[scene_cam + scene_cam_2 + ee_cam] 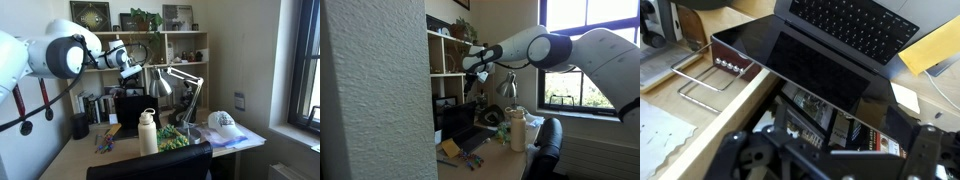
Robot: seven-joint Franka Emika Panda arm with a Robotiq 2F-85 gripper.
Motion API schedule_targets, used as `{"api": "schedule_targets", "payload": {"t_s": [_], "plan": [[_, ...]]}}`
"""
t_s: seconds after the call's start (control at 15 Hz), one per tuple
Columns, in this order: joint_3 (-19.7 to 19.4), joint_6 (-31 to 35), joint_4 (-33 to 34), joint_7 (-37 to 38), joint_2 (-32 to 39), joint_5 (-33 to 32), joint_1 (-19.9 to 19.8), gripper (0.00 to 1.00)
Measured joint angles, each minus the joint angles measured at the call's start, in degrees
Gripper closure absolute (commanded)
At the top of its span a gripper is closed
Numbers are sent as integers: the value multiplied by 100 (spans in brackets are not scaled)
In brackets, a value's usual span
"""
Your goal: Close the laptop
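The laptop (130, 108) stood open at the far side of the desk (78, 155), its dark screen upright in front of the shelf unit (185, 45). The white bottle (148, 132) stood nearer and hid the lower right corner of the laptop. The gripper (128, 63) hung above the top edge of the lid, apart from it. In the wrist view the gripper (840, 160) appeared only as dark, blurred parts along the lower edge; its two fingers (745, 158) stood apart, with the lid edge showing in the gap. The same view showed the glossy screen (810, 65) and the keyboard (855, 25) beyond it, cut off by the top edge, with a yellow envelope (932, 50) to the right. Reflections on the screen made its surface hard to read. In an exterior view, a textured wall (370, 90) filled the left third or so and cut off the left part of the desk; the gripper (473, 66) was small there and its jaws could not be made out. The black chair back (150, 165) masked the near desk edge.
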Motion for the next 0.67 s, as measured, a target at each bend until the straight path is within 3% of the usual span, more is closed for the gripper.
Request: {"api": "schedule_targets", "payload": {"t_s": [0.33,0.67], "plan": [[239,-580,1298,-1115,901,227,94,0],[394,-1348,2194,-2309,1513,628,254,0]]}}
